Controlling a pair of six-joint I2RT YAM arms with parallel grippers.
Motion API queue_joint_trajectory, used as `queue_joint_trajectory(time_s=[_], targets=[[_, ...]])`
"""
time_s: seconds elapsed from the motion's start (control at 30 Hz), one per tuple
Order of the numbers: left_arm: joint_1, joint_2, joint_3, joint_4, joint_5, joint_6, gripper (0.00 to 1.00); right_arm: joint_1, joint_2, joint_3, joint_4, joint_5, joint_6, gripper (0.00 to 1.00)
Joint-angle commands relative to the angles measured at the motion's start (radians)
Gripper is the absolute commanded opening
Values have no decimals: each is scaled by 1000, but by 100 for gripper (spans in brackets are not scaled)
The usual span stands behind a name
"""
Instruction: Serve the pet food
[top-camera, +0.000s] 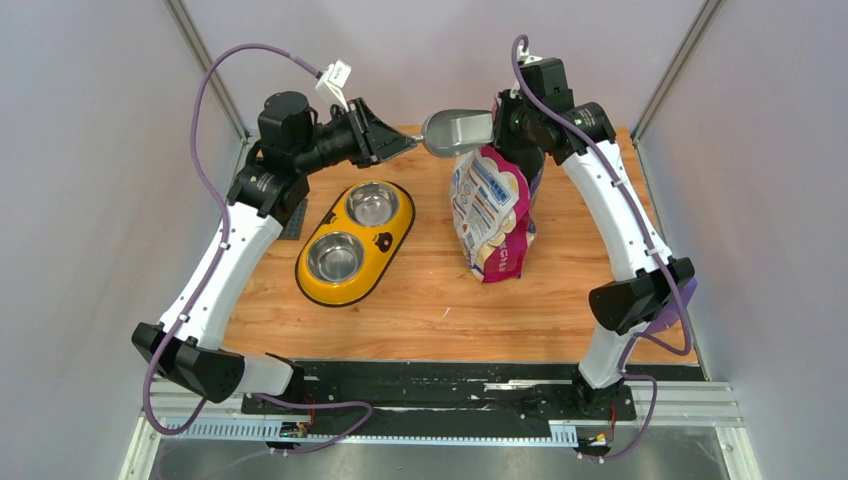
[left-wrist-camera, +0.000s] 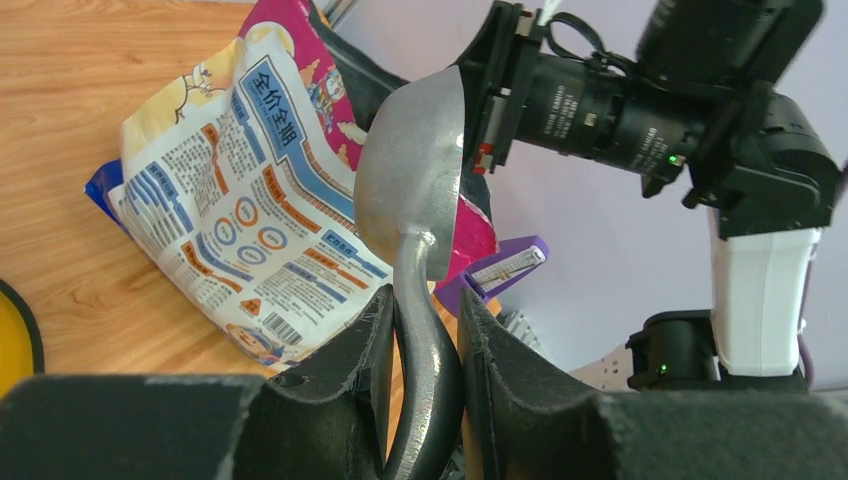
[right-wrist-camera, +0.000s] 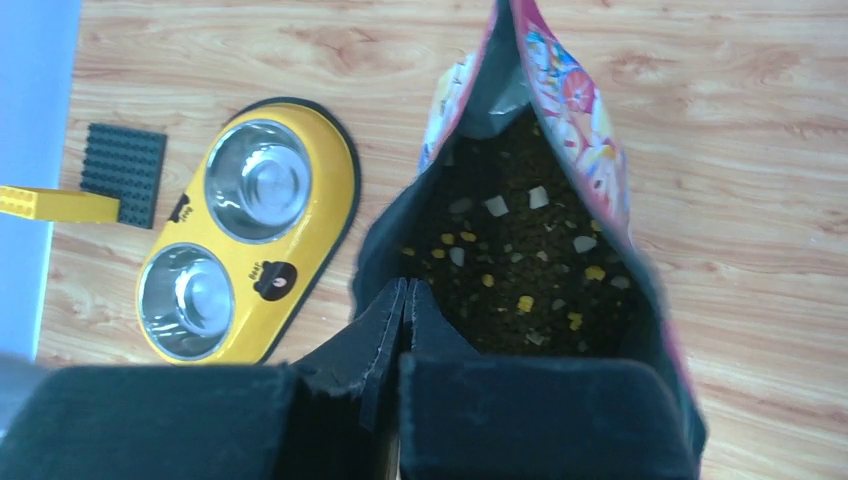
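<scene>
Left tool (left-wrist-camera: 424, 305) clamps the scoop (left-wrist-camera: 410, 180) beside the bag (left-wrist-camera: 240, 200), with right tool (right-wrist-camera: 404, 292) shut at its mouth.

bag (left-wrist-camera: 250, 200) | Chinese print "全价全…" on blue band (rest illegible)

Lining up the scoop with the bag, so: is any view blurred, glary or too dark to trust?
Top external: sharp, evenly lit, mild sheen on the steel bowls. Left wrist: soft glare on the scoop, bag print crisp, left fingers slightly soft. Right wrist: kibble sits in shadow inside the bag yet readable; right fingers fairly sharp.
</scene>
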Motion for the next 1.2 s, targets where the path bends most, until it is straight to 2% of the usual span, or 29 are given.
queue_joint_trajectory(time_s=[0.0,0.13,0.17,0.3,0.43,0.63,0.77,0.9,0.97,1.03,1.13,1.17], targets=[[5,-24,57,-5,-24,15,0,28,-39,55,36,74,32,0],[5,-24,63,-21,-27,27,0,1,-35,55,2,166,17,0],[5,-23,64,-21,-25,29,0,-13,-39,60,-7,173,18,7],[5,-20,76,-15,-15,33,0,-66,-77,70,-17,159,17,45],[5,-7,89,-9,-4,36,0,-115,-125,48,-19,136,11,68],[5,9,99,-9,-3,46,0,-195,-144,-77,-53,50,-8,84],[5,18,98,-9,-6,50,0,-199,-117,-132,-57,-91,-43,85],[6,21,96,-9,-5,52,0,-199,-55,-162,-63,-127,-50,81],[6,18,95,-11,-11,58,0,-202,-29,-173,-64,-107,-32,70],[5,15,93,-19,-18,66,0,-216,-16,-179,-64,-95,-6,49],[5,13,92,-35,-23,78,0,-261,-14,-187,-57,-88,17,6],[5,11,92,-38,-24,80,0,-278,-16,-189,-50,-81,22,0]])
